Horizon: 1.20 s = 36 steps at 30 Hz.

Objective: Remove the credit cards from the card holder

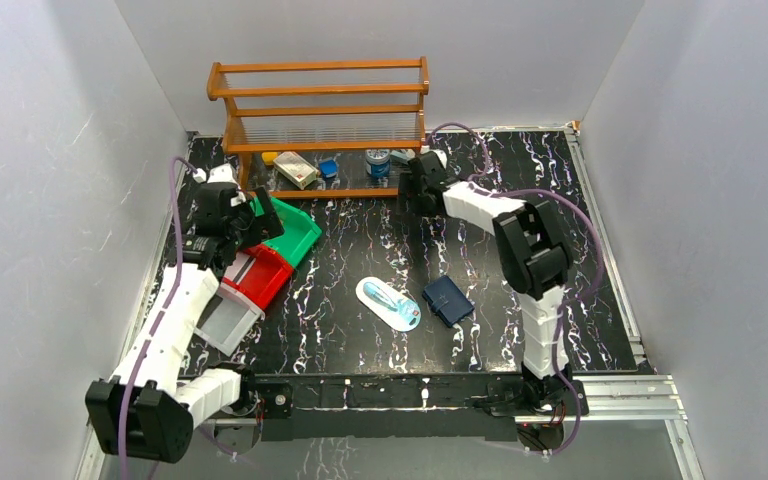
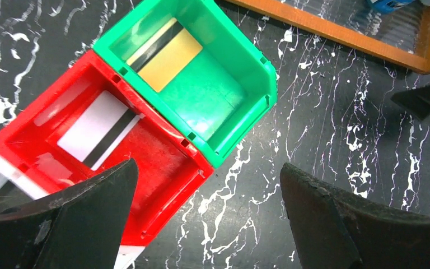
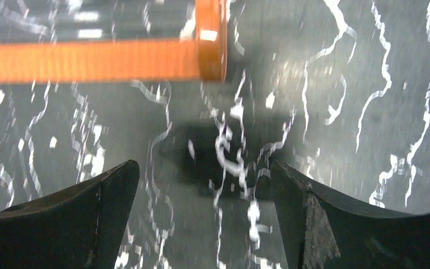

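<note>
At the left, the left gripper (image 2: 207,175) is held above two bins with its jaws spread wide, and nothing is grasped between them. In the red bin (image 2: 159,159) a white card (image 2: 98,131) with a black stripe is seen. In the green bin (image 2: 210,98) beside it lies a yellow card (image 2: 168,61) with a dark stripe. Two cards are therefore judged to be out of the holder already.

Near the middle of the table, the card holder (image 1: 447,299) lies flat beside a white oval packet (image 1: 388,303), well apart from both grippers. It appears folded shut, dark face up, so it cannot be told whether more cards are left inside. Its long axis runs diagonally, from far-left to near-right. Which end carries the fold cannot be made out.

At the right, the right gripper (image 3: 204,168) is found by the foot of the wooden rack (image 3: 210,39), released and empty.
</note>
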Tool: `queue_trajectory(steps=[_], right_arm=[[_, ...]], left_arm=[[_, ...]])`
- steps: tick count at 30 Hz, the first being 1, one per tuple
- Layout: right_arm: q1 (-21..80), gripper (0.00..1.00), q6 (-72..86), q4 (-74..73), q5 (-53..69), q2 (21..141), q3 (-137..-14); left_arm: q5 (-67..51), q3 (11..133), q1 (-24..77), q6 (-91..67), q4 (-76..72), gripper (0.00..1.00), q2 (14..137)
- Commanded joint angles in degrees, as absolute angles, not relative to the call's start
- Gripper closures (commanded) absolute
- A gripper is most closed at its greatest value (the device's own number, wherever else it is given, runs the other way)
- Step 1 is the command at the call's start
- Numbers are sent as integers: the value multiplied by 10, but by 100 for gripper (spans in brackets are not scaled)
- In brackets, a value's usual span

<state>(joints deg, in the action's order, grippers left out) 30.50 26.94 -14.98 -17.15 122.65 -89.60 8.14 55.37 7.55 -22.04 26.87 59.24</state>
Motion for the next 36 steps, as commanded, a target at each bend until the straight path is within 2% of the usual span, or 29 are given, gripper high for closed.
queue_trajectory(steps=[1,22,27,36], right_arm=[[307,4,262,-128,-74,1115,-839],[306,2,314,-173,-43,794,-606],[306,2,324,-180,-37,756,-577],[306,2,322,-196,-33,749,-555]], left_arm=[[45,559,71,-260,248,1,634],[-52,661,71,-301,162,2,930],[-62,664,71,-299,157,2,971],[-149,668,76,-279,143,3,1015]])
